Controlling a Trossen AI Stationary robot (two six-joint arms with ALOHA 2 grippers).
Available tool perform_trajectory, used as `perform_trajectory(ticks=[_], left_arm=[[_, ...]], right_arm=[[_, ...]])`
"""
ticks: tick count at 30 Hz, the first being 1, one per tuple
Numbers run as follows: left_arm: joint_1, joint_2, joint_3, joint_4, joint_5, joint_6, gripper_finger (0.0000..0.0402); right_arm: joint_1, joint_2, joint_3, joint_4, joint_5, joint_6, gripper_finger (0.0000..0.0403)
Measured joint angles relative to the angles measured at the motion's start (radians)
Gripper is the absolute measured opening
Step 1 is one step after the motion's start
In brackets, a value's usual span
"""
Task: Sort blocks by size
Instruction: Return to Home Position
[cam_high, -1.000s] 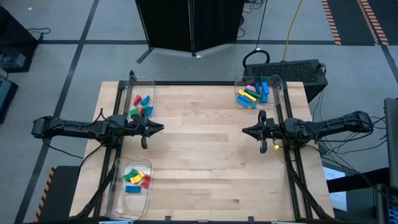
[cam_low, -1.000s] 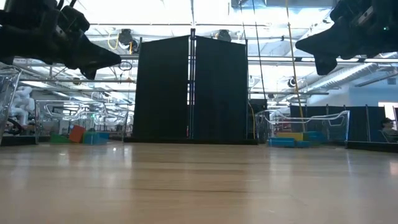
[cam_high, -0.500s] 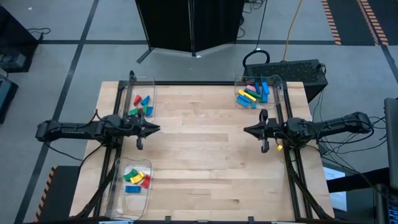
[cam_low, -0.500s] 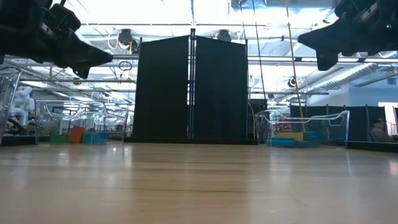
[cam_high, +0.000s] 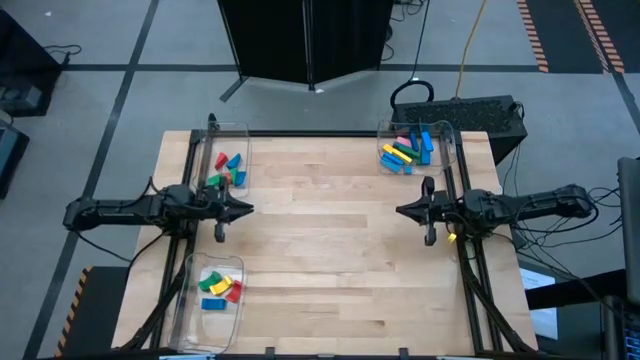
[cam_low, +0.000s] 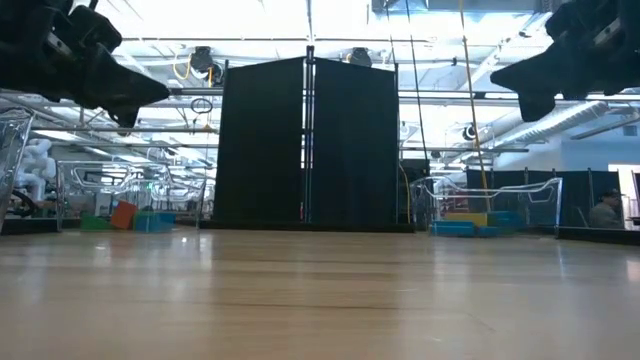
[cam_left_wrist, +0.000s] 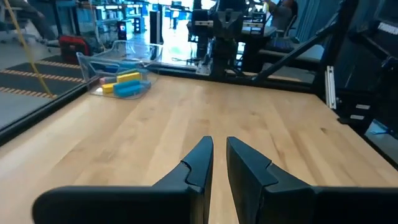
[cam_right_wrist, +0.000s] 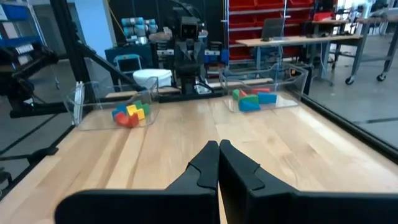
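Sorting appears complete: blocks (cam_high: 404, 151) lie in three bins (cam_high: 445, 133); counter (cam_high: 330, 240) bare; left pincer (cam_high: 247, 208) nearly closed, right pincer (cam_high: 401, 210) pressed together, both empty.

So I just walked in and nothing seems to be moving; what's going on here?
Nothing is being handled right now. The blocks all sit in three clear bins at the table edges: two on the left side, one at the far right corner. The left tool is nearly closed and the right tool is shut; both are empty and hover above the bare middle of the table. The sorting looks finished.
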Motion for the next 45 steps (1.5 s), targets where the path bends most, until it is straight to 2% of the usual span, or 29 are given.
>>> perform_trajectory(ticks=[8,16,22,32,37,45], left_arm=[[0.0,-0.069,-0.001,-0.021,0.001,0.028,0.0049],[0.0,-0.106,-0.097,0.064,-0.012,0.006,0.0049],[0.0,-0.115,-0.097,0.07,-0.01,0.007,0.0049],[0.0,-0.116,-0.098,0.047,-0.01,0.019,0.0049],[0.0,-0.126,-0.098,0.05,-0.052,0.03,0.0049],[0.0,-0.177,-0.098,0.046,-0.041,0.035,0.0049]], right_arm=[[0.0,-0.056,0.001,-0.035,0.0,-0.034,0.0],[0.0,-0.123,0.001,-0.057,0.0,-0.029,0.0],[0.0,-0.126,-0.03,-0.033,0.0,-0.029,0.0],[0.0,-0.127,-0.135,0.108,0.006,-0.013,0.0],[-0.009,-0.127,-0.134,0.109,0.007,-0.009,0.0],[-0.029,-0.16,-0.134,0.041,0.004,-0.017,0.0]])
